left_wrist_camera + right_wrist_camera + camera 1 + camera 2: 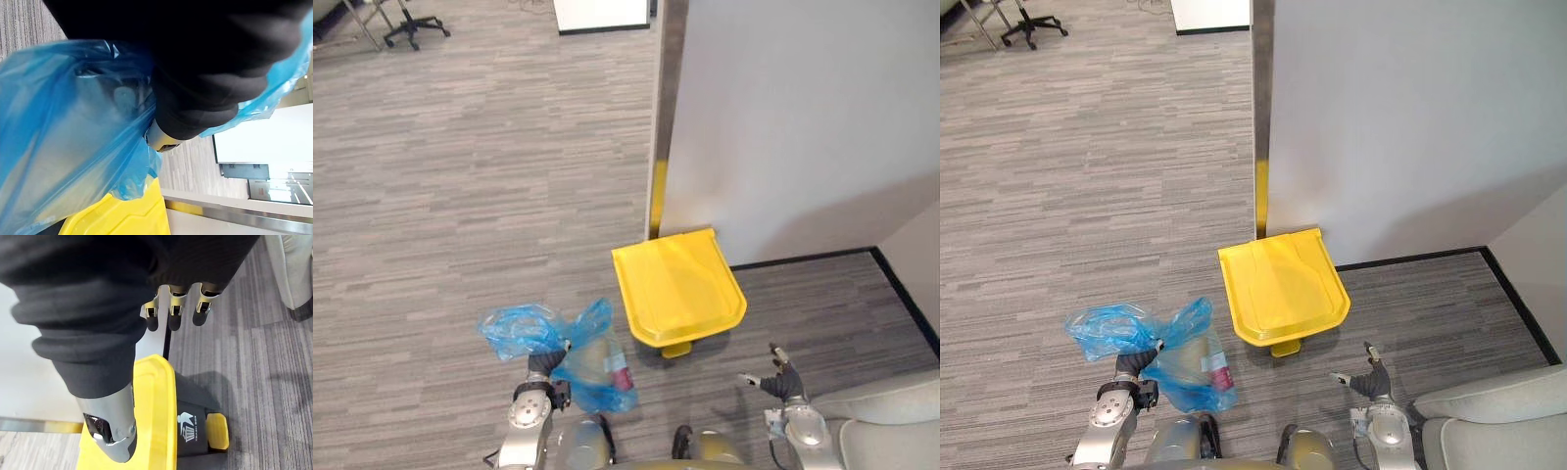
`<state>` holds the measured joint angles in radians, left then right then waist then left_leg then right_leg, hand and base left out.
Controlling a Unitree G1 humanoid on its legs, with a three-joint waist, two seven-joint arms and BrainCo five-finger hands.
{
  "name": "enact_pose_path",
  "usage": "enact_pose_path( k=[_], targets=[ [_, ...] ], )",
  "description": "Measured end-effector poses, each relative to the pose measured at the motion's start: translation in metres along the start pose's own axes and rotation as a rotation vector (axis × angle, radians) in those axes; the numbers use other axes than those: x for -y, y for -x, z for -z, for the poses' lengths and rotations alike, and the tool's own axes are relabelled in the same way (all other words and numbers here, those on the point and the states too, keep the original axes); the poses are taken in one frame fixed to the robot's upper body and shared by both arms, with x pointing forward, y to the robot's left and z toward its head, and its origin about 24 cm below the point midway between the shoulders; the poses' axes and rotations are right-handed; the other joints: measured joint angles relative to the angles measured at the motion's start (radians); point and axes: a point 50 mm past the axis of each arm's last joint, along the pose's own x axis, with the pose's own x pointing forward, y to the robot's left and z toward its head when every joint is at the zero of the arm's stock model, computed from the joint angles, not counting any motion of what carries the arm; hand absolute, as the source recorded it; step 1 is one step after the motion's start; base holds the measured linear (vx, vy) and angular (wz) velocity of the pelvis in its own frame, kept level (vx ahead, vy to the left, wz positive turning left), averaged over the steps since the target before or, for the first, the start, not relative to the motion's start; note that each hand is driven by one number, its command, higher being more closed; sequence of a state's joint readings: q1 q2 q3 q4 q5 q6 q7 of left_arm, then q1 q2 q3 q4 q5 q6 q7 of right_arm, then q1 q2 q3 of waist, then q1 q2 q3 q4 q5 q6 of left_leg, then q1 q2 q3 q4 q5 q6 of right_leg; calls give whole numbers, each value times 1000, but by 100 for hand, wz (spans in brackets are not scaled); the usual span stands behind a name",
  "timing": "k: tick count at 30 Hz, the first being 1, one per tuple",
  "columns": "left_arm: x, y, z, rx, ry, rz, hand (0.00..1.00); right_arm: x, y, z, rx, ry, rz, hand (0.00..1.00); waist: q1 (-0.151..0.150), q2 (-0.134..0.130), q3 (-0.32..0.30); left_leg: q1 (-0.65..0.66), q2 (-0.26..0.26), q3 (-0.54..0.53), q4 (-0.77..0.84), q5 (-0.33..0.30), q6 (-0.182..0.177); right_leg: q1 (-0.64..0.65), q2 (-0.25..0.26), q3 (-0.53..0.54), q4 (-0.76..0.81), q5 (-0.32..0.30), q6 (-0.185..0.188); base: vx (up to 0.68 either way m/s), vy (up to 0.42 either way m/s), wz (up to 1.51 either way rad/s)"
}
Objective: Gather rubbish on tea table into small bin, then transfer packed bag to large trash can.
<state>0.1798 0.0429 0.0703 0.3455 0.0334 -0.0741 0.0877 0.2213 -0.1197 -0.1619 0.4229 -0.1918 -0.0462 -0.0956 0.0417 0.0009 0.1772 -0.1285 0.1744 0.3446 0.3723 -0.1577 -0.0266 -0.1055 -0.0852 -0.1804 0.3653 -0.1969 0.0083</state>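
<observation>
Fingers of the left hand (540, 364) clutch the blue bag (597, 377) beside the yellow bin (677, 284); right hand (783, 383) fingers spread over carpet (460, 196).

Thin translucent blue plastic bag (582, 377), 7 o'clock: glossy, crinkled film. Yellow hard-plastic bin lid (677, 284), centre: smooth, semi-gloss. Grey striped floor (460, 196): matt, fine-textured, probably carpet. Wall-edge strip (668, 98), 12 o'clock: brushed metal. Cream sofa (891, 416), 5 o'clock: smooth, matt.

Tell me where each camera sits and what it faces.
Left and right eye: on the head, looking down at the yellow bin, left hand and right hand.
Left wrist: along its hand, into the gripped blue bag.
Right wrist: past open fingers onto the bin's pedal.
All four share the bin.
</observation>
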Motion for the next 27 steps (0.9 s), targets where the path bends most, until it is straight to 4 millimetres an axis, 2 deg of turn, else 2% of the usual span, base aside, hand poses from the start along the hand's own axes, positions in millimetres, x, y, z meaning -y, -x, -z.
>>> enact_pose_path(
  k=[1,5,12,20,25,27],
  targets=[
    [-2,1,2,-7,-4,-5,100,0,0,2,-8,-4,0,0,2,-2,-2,22,-8,13,-29,0,0,5,-2,14,-8,-1,16,30,44,-20],
    [-10,5,11,-42,-11,-27,100,4,1,21,-102,-27,26,0,-1,5,-34,56,-22,24,-92,3,-3,13,0,36,-39,9,32,-10,6,-15],
    [-25,8,20,-75,-25,-74,100,15,4,36,-166,-57,74,0,-2,22,-72,78,-38,44,-182,49,-7,12,13,60,-110,58,30,-17,-7,-12],
    [-39,10,24,-95,-30,-118,100,17,-6,30,-166,-68,87,0,2,22,-71,63,-34,114,-201,54,-4,-13,38,134,-196,130,36,-11,14,-30],
    [-39,11,25,-99,-30,-118,100,20,-12,23,-146,-60,89,0,11,25,-66,29,-11,114,-100,-12,5,-28,49,181,-194,146,43,-6,43,-28],
    [-38,9,23,-88,-28,-114,100,23,-13,23,-143,-53,96,0,11,29,-55,13,0,88,-35,-60,10,-32,46,177,-143,116,54,-30,85,6]
  ],
)
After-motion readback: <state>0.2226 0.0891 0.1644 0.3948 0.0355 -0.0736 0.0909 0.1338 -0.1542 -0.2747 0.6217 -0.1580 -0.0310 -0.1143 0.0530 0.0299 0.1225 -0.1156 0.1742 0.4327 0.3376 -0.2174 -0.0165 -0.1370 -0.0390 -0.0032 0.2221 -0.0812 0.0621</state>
